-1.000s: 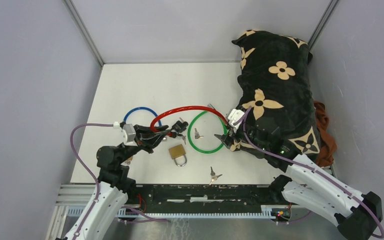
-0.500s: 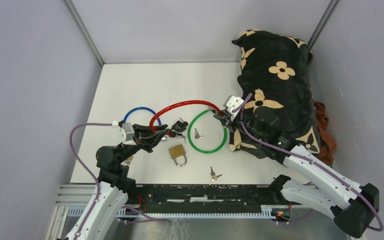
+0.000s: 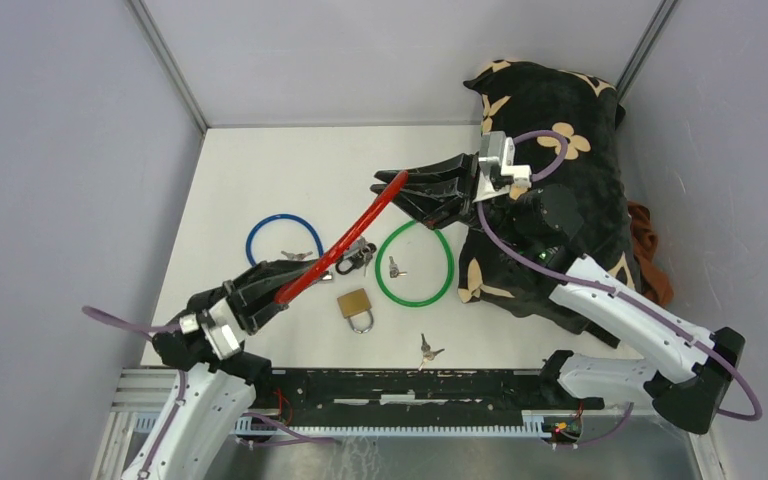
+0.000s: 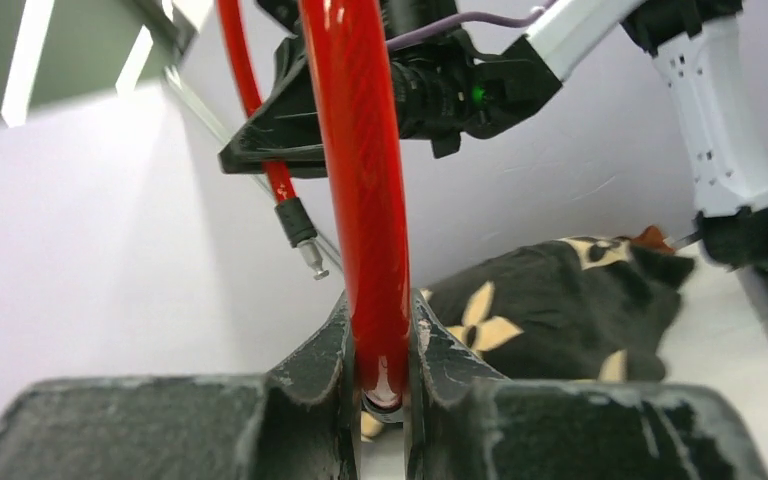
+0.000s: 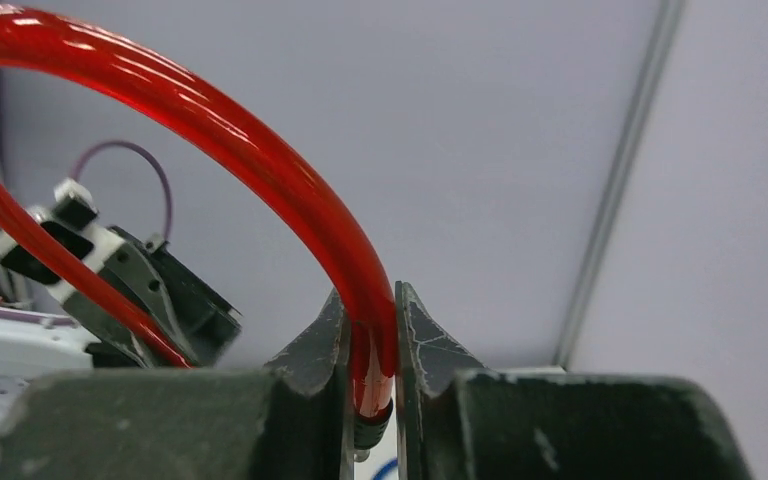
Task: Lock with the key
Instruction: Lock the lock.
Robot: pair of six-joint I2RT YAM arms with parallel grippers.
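– So, biggest first: what sits on the worktop (image 3: 260, 170)?

– Black flowered cushion (image 3: 550, 110), far right corner, with the right arm reaching out over it. Next, the red cable lock (image 3: 345, 240), held clear of the surface and slanting between the two arms.

– Who holds it?

– Both. The left pincer (image 3: 288, 287) pinches the low, near part. The right pincer (image 3: 392, 188) pinches the high, far part. Likely reason: strung between two grips the cable can't flop, and its ends can be steered together.

– Rest of the layout?

– The green loop (image 3: 415, 303) and the blue loop (image 3: 285, 215) lie flat, one on each side of the red cable's lower stretch, untouched. The brass padlock (image 3: 355, 301) is just nearer the arms. There is a pair of keys (image 3: 426, 350) by the front edge and another pair inside the green loop. A key bunch (image 3: 360, 255) sits close beside the red cable. From the top view I cannot tell whether it hangs from the lock.

– Do the wrist views add anything?

– Yes. Left wrist: fingers are pressed tight on the thick cable, and beyond them the pin end (image 4: 310, 262) dangles free, seated in nothing. The top view doesn't show that. Right wrist: jaws are clamped on the cable, with the tip of the pin just showing below them.

– Judgement?

– Not locked yet. The pin needs seating, then the key turned.
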